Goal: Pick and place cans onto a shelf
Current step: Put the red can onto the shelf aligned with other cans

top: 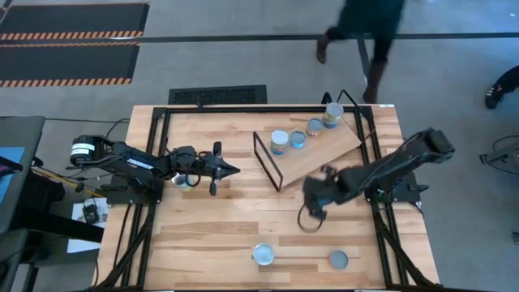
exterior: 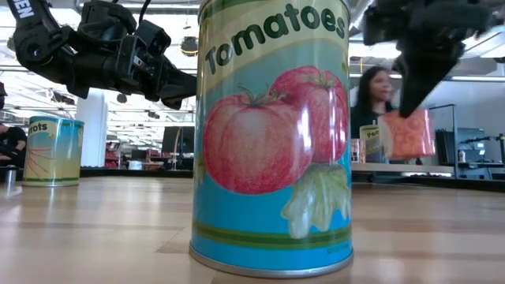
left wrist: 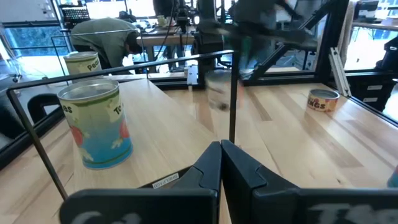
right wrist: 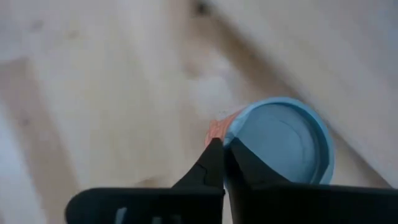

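**Can held clear of the table by the right gripper; left gripper shut and empty**

Nearest, by the front edge of the table [top: 211,231], a tomato can [top: 263,255] [exterior: 272,134] is stood upright. A second can [top: 338,259] is set along the same edge, nearer the right corner and well apart from the first.

Farther in, right of the table's middle, the right gripper [top: 313,209] [exterior: 410,99] [right wrist: 222,144] is pointed downward. Its fingertips are drawn close together at the rim of a peach-labelled can [exterior: 408,134] [right wrist: 283,140], which is hung just below them, slightly tilted and clear of the tabletop. Most of the can's round top is seen to one side of the fingers rather than between them.

Toward the left edge, the left gripper [top: 233,169] [left wrist: 221,144] is held level above the wood, its fingers pressed together on nothing. A teal can [top: 185,179] [exterior: 51,150] is stood under that arm.

Toward the far edge, the shelf [top: 324,154] is laid at an angle, its black wire frame [top: 266,161] at the end nearest the left gripper. A row of four cans [top: 298,139] is stood on it.

Beyond the table, a person [top: 365,32] is seen on the floor.
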